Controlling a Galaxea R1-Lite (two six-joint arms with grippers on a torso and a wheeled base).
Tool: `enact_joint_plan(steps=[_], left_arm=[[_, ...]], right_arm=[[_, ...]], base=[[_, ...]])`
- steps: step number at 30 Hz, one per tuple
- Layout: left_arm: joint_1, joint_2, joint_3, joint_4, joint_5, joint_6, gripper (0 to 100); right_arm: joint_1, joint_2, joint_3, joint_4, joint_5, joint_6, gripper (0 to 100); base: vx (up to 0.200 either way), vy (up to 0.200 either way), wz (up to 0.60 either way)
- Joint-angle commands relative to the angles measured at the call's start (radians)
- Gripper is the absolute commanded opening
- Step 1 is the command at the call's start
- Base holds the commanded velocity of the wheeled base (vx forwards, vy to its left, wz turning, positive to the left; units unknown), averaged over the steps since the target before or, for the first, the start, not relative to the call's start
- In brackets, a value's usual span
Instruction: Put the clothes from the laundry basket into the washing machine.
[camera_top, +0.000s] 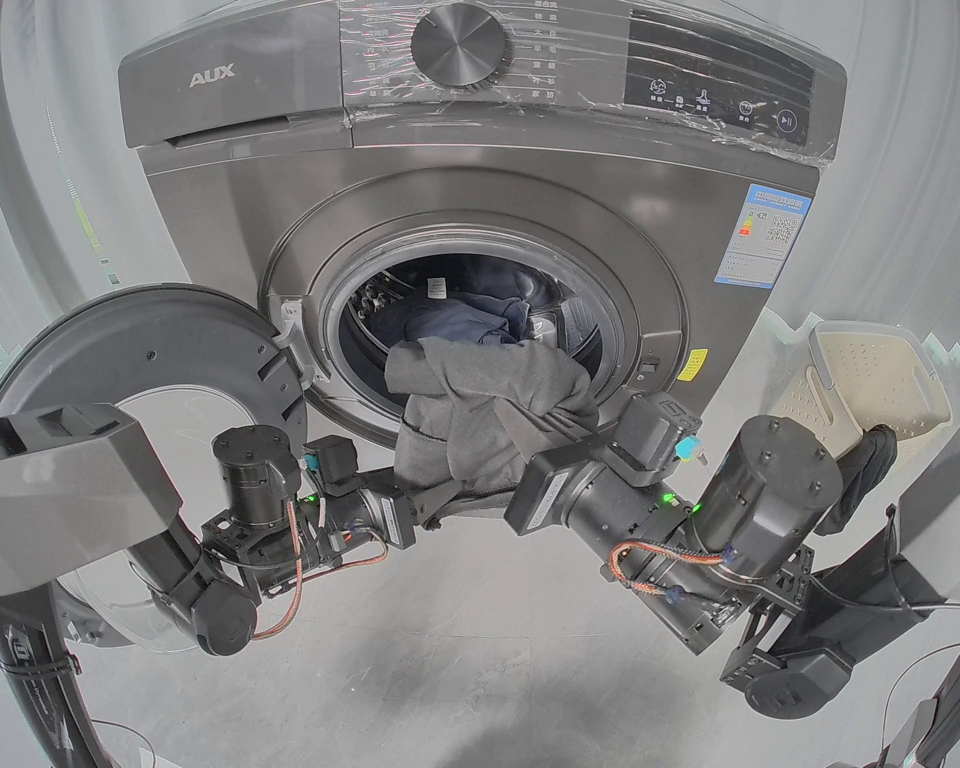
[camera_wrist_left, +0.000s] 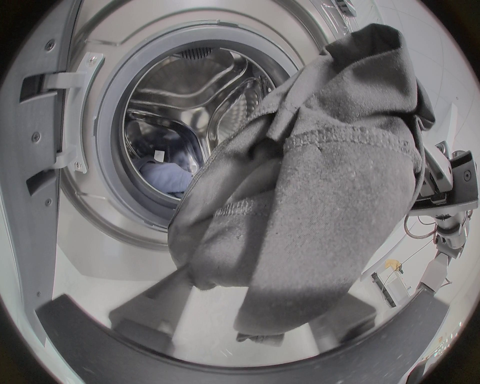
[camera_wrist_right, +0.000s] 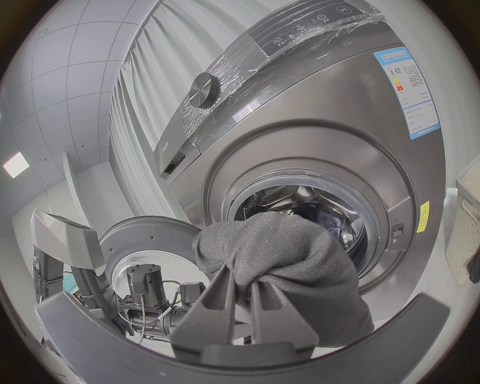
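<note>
A grey garment (camera_top: 480, 400) hangs in front of the washing machine's round opening (camera_top: 350, 300), its top well above the lower rim. My right gripper (camera_top: 545, 445) is shut on the garment's right side; in the right wrist view its fingertips (camera_wrist_right: 227, 292) pinch the grey garment (camera_wrist_right: 285, 260). My left gripper (camera_top: 425, 500) sits just below and left of the cloth. In the left wrist view the grey garment (camera_wrist_left: 310, 190) drapes down between the left gripper's (camera_wrist_left: 260, 305) spread fingers. Dark blue clothes (camera_top: 460, 320) lie inside the drum.
The machine's door (camera_top: 150, 350) stands swung open at the left, beside my left arm. A cream laundry basket (camera_top: 870, 390) stands at the right of the machine, with a dark garment (camera_top: 860, 470) hanging over its rim. Bare grey floor lies below the arms.
</note>
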Motion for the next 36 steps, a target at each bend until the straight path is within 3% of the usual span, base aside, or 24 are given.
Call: enact_joint_plan(steps=[1,6,13,17,18,26,36], left_arm=[[-0.004,0.027,-0.004,-0.023,0.004,-0.006,0],[-0.025,0.016,0.014,-0.079,0.004,-0.050,0],[-0.071,-0.106,0.210,-0.215,-0.001,-0.052,0],[-0.074,-0.217,0.347,-0.226,-0.014,-0.041,0],[-0.071,-0.238,0.359,-0.224,-0.024,-0.043,0],[-0.059,-0.346,0.312,-0.224,-0.036,-0.060,0],[-0.058,-0.340,0.264,-0.224,-0.024,-0.075,0]], right_arm=[[0.000,0.003,0.000,-0.002,-0.001,0.001,0],[-0.001,0.003,0.008,0.001,-0.004,0.004,0],[-0.016,0.034,0.009,0.001,-0.007,0.004,0],[-0.018,0.060,0.009,-0.001,-0.001,0.006,0],[-0.018,0.071,0.008,-0.002,-0.001,0.009,100],[-0.016,0.078,0.083,0.001,-0.001,0.026,100],[-0.018,0.068,0.190,0.016,0.000,0.022,100]], base=[[0.000,0.000,0.00],[0.000,0.000,0.00],[0.000,0.000,0.00],[0.000,0.000,0.00],[0.000,0.000,0.00],[0.000,0.000,0.00],[0.000,0.000,0.00]])
